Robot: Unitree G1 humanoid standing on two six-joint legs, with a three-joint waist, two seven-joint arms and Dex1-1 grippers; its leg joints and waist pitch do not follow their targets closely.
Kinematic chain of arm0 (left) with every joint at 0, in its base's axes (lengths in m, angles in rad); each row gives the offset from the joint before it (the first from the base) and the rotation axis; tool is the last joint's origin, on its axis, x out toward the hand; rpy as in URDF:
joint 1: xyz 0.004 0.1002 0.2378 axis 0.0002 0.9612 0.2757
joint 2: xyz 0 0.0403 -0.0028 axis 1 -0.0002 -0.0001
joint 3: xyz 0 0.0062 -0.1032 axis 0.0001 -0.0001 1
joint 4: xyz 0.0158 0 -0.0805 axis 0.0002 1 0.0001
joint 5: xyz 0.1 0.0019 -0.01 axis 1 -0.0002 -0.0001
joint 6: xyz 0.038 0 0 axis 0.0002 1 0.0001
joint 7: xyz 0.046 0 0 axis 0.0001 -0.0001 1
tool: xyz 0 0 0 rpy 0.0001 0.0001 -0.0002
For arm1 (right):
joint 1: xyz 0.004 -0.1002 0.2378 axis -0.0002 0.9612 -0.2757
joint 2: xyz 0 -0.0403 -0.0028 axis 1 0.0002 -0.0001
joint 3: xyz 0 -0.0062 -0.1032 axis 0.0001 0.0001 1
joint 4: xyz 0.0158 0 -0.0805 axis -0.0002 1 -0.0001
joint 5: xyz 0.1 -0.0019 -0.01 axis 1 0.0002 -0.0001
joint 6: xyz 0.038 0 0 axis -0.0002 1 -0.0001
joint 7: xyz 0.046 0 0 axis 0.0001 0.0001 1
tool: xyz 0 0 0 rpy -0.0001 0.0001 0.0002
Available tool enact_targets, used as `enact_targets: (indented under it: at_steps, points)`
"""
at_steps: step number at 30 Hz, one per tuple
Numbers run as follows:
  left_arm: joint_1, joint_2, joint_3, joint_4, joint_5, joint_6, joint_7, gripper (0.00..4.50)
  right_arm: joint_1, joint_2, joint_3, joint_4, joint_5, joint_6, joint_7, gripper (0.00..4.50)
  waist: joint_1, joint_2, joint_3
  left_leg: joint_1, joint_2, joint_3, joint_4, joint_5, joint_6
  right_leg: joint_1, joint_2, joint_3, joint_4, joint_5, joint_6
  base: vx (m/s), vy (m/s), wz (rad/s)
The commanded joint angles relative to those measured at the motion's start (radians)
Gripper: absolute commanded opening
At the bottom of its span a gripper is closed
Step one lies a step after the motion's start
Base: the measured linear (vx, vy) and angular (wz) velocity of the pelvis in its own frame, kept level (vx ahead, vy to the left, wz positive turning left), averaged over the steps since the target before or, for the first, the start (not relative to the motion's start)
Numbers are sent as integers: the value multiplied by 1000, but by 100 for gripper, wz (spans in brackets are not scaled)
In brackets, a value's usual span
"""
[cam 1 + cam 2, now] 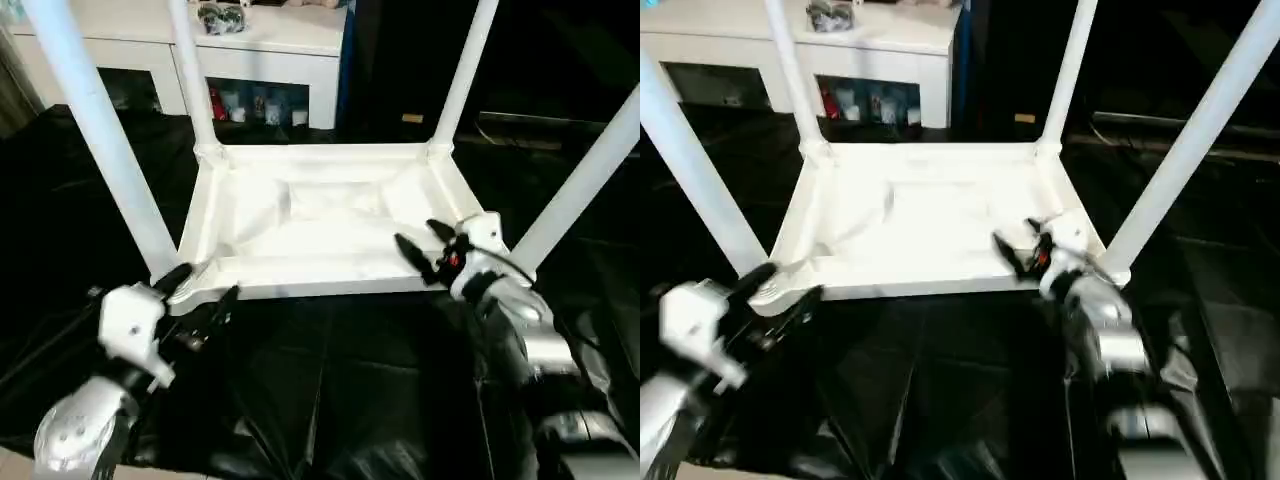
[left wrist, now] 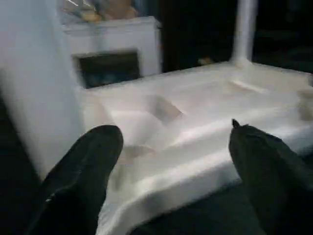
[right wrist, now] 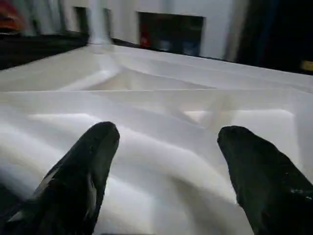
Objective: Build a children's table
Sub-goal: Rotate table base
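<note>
**Here: both pincers wide at the near rim of the upturned table**

Here the left pincer (image 1: 205,285) stands wide, its fingers (image 2: 80,171) apart at the near left corner of the table (image 1: 320,215), just beside the near left leg (image 1: 100,130). The right pincer (image 1: 422,245) is wide too, over the near rim by the near right corner, holding nothing.

The table lies upside down on the black surface (image 1: 330,390), its ribbed underside up, all four legs standing in the corner sockets. Bare black cover stretches between the two arms and on either side of the table. Beyond the far rim stands a white cabinet (image 1: 270,50).

The head views show the four legs together; the right wrist view shows the ribs (image 3: 161,112) close, between its fingers (image 3: 88,166).
</note>
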Motion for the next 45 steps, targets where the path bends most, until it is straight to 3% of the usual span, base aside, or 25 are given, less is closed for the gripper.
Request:
enact_targets:
  at_steps: [1,6,10,14,15,17,19,20,21,22,23,24,26,27,29,30,32,34,35,37,40,45]
  points:
    - [17,-28,42,27,8,-85,42,441,28,-18,5,-63,20,36,19,372,-2,6,-51,17,56,-27,-85,-367,16,33,-76,52,-102,-354,-123,0,0,0]
    - [5,-41,111,181,2,-229,66,441,83,-39,16,-146,23,91,34,372,0,6,-48,19,50,-30,-84,-380,18,26,-77,50,-115,-450,-77,0,0,0]
    - [-34,6,191,418,-31,-351,49,441,117,-83,44,-183,-13,115,55,372,-1,8,-49,23,46,-32,-84,-389,12,23,-75,47,-120,-473,-48,0,0,0]
    - [-83,39,209,577,-57,-415,-17,441,145,-109,52,-230,-23,154,77,372,-2,7,-52,23,55,-36,-89,-398,4,23,-80,51,-111,-434,-67,0,0,0]
    - [-114,45,198,585,-56,-411,-25,441,155,-126,60,-244,-31,176,86,372,1,22,-52,29,55,-36,-89,-413,-2,18,-78,52,-111,-428,-74,0,0,0]
    - [-171,57,175,594,-67,-399,-56,441,167,-158,74,-260,-53,220,90,372,8,16,-51,43,58,-32,-87,-442,-13,11,-76,55,-113,-400,-95,0,0,0]
    - [-210,73,163,638,-69,-422,-82,441,166,-171,72,-261,-56,243,78,372,9,21,-46,35,56,-36,-92,-457,-21,21,-84,53,-109,-417,-108,0,0,0]
    - [-243,85,152,651,-76,-417,-102,441,163,-181,68,-252,-63,258,63,372,7,24,-42,34,54,-37,-93,-469,-22,22,-84,51,-113,-442,-101,0,0,0]
    - [-263,91,147,654,-82,-410,-113,441,161,-186,65,-246,-67,265,54,372,4,20,-39,38,52,-37,-93,-487,-27,21,-83,49,-118,-482,-91,0,0,0]
    - [-276,95,141,645,-91,-401,-122,441,159,-189,61,-243,-73,271,47,372,4,20,-43,44,50,-41,-89,-488,-34,25,-91,50,-119,-525,-80,0,0,0]
    - [-283,98,134,620,-100,-381,-129,441,159,-190,57,-240,-77,276,41,372,1,20,-43,40,50,-41,-90,-477,-32,27,-91,50,-119,-526,-80,0,0,0]
    - [-290,101,128,601,-102,-373,-129,441,161,-192,53,-243,-80,278,39,372,-3,20,-46,31,52,-43,-92,-452,-29,33,-92,50,-114,-507,-84,0,0,0]
    - [-315,110,121,585,-96,-350,-131,441,168,-197,49,-257,-77,290,40,372,-7,19,-50,29,52,-41,-91,-425,-23,35,-87,51,-108,-456,-97,0,0,0]
    - [-326,113,117,581,-93,-339,-133,441,171,-199,51,-263,-75,296,40,372,-7,15,-50,30,52,-39,-89,-411,-16,34,-87,51,-107,-435,-108,0,0,0]
    - [-332,116,113,582,-95,-336,-134,441,172,-199,52,-268,-74,300,40,372,-9,16,-51,29,51,-36,-87,-394,-9,36,-87,51,-105,-416,-120,0,0,0]
    - [-363,123,99,591,-93,-317,-137,441,172,-195,62,-273,-73,311,44,372,-11,10,-52,28,51,-35,-86,-377,-3,37,-86,51,-103,-397,-125,0,0,0]
    - [-395,130,89,608,-85,-306,-139,441,167,-193,74,-271,-77,319,46,372,-8,9,-55,32,51,-32,-84,-355,5,35,-84,53,-98,-375,-136,0,0,0]
    - [-408,133,84,615,-82,-301,-138,441,165,-192,79,-270,-81,323,45,372,-5,15,-54,32,54,-33,-85,-350,0,36,-83,52,-96,-347,-147,0,0,0]
    - [-425,135,80,621,-81,-287,-136,441,163,-192,84,-270,-85,332,47,372,-6,2,-55,31,54,-30,-85,-347,2,37,-82,52,-96,-340,-148,0,0,0]
    - [-465,139,66,629,-103,-230,-154,441,157,-195,94,-270,-95,347,52,372,-2,8,-55,33,53,-29,-85,-336,1,36,-84,54,-91,-336,-155,0,0,0]
    - [-492,154,33,613,-133,-158,-218,441,144,-204,109,-259,-117,352,53,372,2,5,-55,32,53,-28,-84,-320,-3,37,-87,55,-90,-332,-160,0,0,0]
    - [-466,214,-26,535,-218,-21,-372,441,107,-190,120,-206,-141,349,20,372,4,9,-54,37,54,-28,-86,-338,-14,33,-87,55,-89,-345,-175,0,0,0]
